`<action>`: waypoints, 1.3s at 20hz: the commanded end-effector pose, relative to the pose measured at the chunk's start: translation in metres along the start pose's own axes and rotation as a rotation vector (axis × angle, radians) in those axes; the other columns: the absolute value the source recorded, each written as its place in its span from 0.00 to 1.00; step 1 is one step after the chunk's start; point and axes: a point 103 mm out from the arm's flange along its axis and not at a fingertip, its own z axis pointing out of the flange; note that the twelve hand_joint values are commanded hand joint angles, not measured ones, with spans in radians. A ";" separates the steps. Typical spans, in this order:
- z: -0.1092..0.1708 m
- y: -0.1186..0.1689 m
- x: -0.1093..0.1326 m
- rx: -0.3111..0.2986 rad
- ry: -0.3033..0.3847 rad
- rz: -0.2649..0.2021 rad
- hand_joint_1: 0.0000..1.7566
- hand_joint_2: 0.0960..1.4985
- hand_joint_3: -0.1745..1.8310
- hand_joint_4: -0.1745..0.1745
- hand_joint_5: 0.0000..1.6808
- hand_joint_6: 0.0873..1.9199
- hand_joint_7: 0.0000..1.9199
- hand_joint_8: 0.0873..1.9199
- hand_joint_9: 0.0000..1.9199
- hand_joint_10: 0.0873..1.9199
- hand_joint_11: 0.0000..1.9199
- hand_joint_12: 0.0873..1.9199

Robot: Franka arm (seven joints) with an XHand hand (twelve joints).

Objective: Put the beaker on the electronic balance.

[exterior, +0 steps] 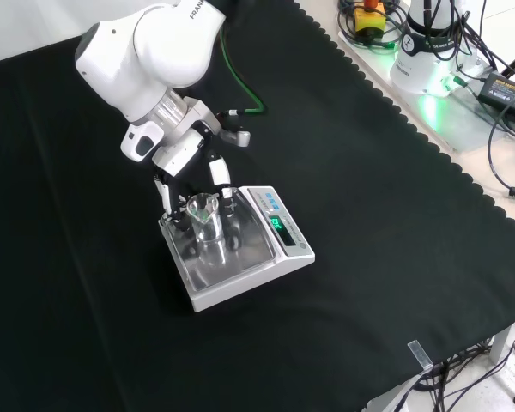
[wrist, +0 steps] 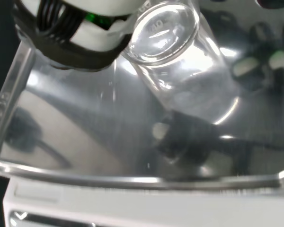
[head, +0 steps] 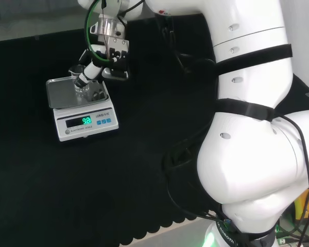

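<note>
Hand [exterior: 189, 176] fingers curl around the clear beaker [exterior: 204, 215], which stands upright on the electronic balance's [exterior: 240, 266] steel pan.

Even, bright overhead light; the black cloth [exterior: 369, 215] swallows shadows. Below the robot hand [wrist: 80, 28] (blurred, close to the lens) the steel pan [wrist: 85, 142] shows streaky glare and smeared reflections.

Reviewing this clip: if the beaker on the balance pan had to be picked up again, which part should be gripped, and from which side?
Probably the beaker's straight clear wall below the rim, fingers on opposite sides. It stands upright on the balance's steel pan, mouth up. Coming from above and from the far side in the front view, where the hand already is, avoids the display panel at the pan's right.
</note>
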 end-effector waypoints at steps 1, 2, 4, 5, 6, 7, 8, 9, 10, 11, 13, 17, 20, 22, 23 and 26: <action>0.003 -0.007 -0.009 0.091 0.046 -0.053 0.54 0.41 0.34 0.52 0.57 0.36 0.73 0.15 0.82 0.00 0.50 0.59; 0.003 -0.008 -0.013 0.099 0.061 -0.068 0.51 0.38 0.34 0.36 0.46 0.38 0.66 0.21 0.79 0.00 0.46 0.62; 0.002 -0.010 -0.020 0.100 0.083 -0.083 0.45 0.36 0.32 0.21 0.30 0.33 0.51 0.33 0.70 0.00 0.41 0.66; 0.002 -0.011 -0.024 0.107 0.085 -0.088 0.42 0.35 0.30 0.18 0.25 0.30 0.45 0.37 0.66 0.00 0.39 0.67; 0.001 -0.012 -0.026 0.111 0.087 -0.090 0.41 0.35 0.29 0.16 0.22 0.27 0.40 0.41 0.62 0.00 0.37 0.68; 0.000 -0.014 -0.028 0.115 0.087 -0.092 0.39 0.36 0.27 0.15 0.20 0.23 0.36 0.43 0.58 0.00 0.35 0.68; -0.001 -0.014 -0.029 0.120 0.084 -0.097 0.38 0.36 0.26 0.14 0.19 0.19 0.33 0.44 0.55 0.00 0.33 0.69; -0.002 -0.015 -0.029 0.126 0.080 -0.103 0.36 0.37 0.24 0.14 0.18 0.15 0.29 0.45 0.52 0.00 0.31 0.70; -0.002 -0.014 -0.028 0.129 0.081 -0.109 0.35 0.37 0.22 0.13 0.17 0.12 0.26 0.45 0.49 0.00 0.30 0.71; -0.003 -0.015 -0.028 0.134 0.079 -0.110 0.34 0.38 0.20 0.13 0.17 0.09 0.23 0.46 0.46 0.00 0.28 0.71; -0.005 -0.015 -0.027 0.137 0.075 -0.106 0.32 0.38 0.18 0.14 0.16 0.04 0.18 0.45 0.41 0.00 0.25 0.72; -0.016 -0.022 -0.028 0.129 0.076 -0.111 0.31 0.39 0.15 0.14 0.15 0.00 0.10 0.44 0.33 0.00 0.21 0.73; -0.034 -0.037 -0.030 0.091 0.087 -0.138 0.30 0.39 0.15 0.14 0.14 0.00 0.08 0.43 0.31 0.00 0.19 0.73; -0.049 -0.053 -0.032 0.038 0.108 -0.181 0.30 0.40 0.14 0.14 0.14 0.00 0.07 0.43 0.30 0.00 0.18 0.74; -0.057 -0.062 -0.033 0.007 0.123 -0.200 0.30 0.40 0.14 0.14 0.14 0.00 0.07 0.43 0.30 0.00 0.18 0.74; -0.080 -0.093 -0.039 -0.104 0.178 -0.263 0.30 0.40 0.14 0.14 0.16 0.00 0.08 0.43 0.31 0.00 0.18 0.74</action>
